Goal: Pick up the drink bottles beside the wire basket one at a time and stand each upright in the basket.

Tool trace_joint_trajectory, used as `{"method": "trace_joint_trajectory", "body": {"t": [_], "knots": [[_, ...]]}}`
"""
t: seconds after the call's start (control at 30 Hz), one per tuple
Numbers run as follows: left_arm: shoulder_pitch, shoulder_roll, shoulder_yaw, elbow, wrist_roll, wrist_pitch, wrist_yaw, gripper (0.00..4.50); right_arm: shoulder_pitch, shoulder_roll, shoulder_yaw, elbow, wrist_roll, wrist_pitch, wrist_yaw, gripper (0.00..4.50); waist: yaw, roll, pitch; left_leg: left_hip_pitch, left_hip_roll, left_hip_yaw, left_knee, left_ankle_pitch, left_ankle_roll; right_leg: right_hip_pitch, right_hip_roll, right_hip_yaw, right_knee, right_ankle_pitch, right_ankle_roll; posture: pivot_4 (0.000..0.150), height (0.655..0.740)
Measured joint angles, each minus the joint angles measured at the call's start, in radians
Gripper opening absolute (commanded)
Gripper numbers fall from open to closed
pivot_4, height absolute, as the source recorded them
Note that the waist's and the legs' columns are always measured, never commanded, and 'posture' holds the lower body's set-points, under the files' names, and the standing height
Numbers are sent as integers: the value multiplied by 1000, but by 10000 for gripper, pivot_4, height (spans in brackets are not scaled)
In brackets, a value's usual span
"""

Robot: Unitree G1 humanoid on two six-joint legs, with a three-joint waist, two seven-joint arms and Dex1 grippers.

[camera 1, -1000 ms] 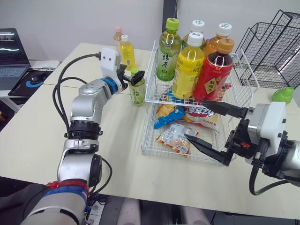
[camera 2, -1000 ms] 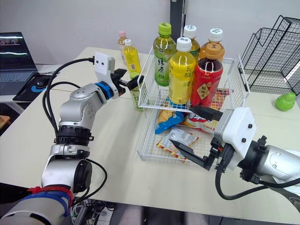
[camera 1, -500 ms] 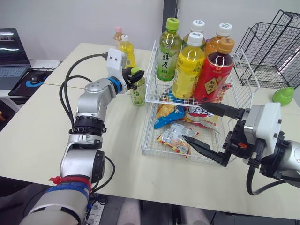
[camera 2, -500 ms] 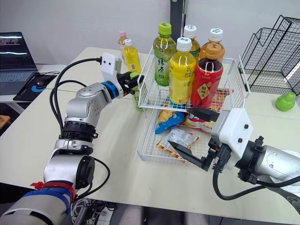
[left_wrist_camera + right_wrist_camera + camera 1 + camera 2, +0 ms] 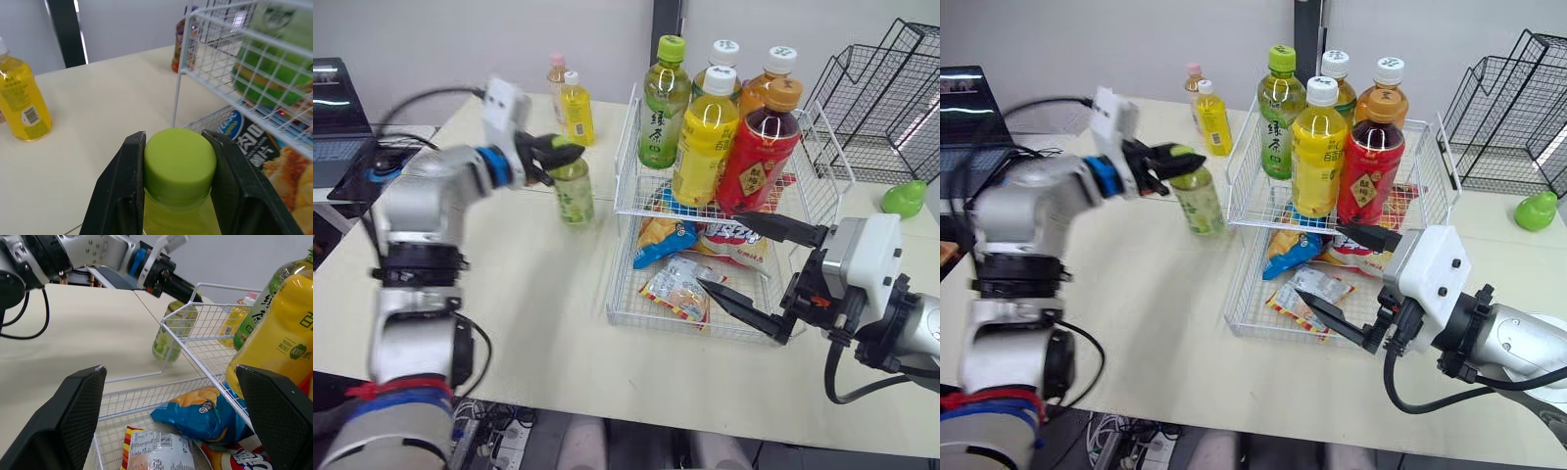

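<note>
Tabletop [image 5: 509, 294] beside the wire basket [image 5: 623, 168]: left claw [image 5: 566, 157] clamps the green bottle [image 5: 574, 196], clear of the rim (right claw [image 5: 718, 250] splayed).

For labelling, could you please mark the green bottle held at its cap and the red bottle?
green bottle [image 5: 180, 159]: left wrist view, top of cap.
red bottle [image 5: 754, 176]: left eye view, front label.

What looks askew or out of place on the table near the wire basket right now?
The small green-capped bottle of pale green drink leans, its cap clamped in the left gripper. It is beside the white wire basket rather than in it. Nothing looks spilled.
</note>
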Motion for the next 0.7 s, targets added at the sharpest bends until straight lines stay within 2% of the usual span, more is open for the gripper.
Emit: {"method": "trace_joint_trajectory", "body": {"t": [0.13,0.27,0.5,0.7], "knots": [[-214,125,-7,51,-48,96,-146,13636,-1,-5,-30,12,37,-1,56,45000,6,-2,1,-2,-1,0,1,0,0,0,0,-1,-1,0,0,1500,6732],[-445,180,-5,113,-55,136,-221,13636,-1,-6,-38,36,65,-1,73,45000,4,-2,1,-1,0,0,0,0,0,0,-1,0,-2,0,0,1500,6732],[-628,90,-15,229,-112,266,-298,13636,-13,-2,-35,41,72,-1,72,45000,3,-2,1,-1,1,1,1,0,0,-1,-1,0,-1,-3,4,1500,6732],[-666,-2,-57,303,-103,254,-344,13636,-31,13,-35,43,78,-1,52,45000,-2,-1,1,-1,0,1,0,0,0,-1,-1,0,0,-3,4,1500,6732]]}}
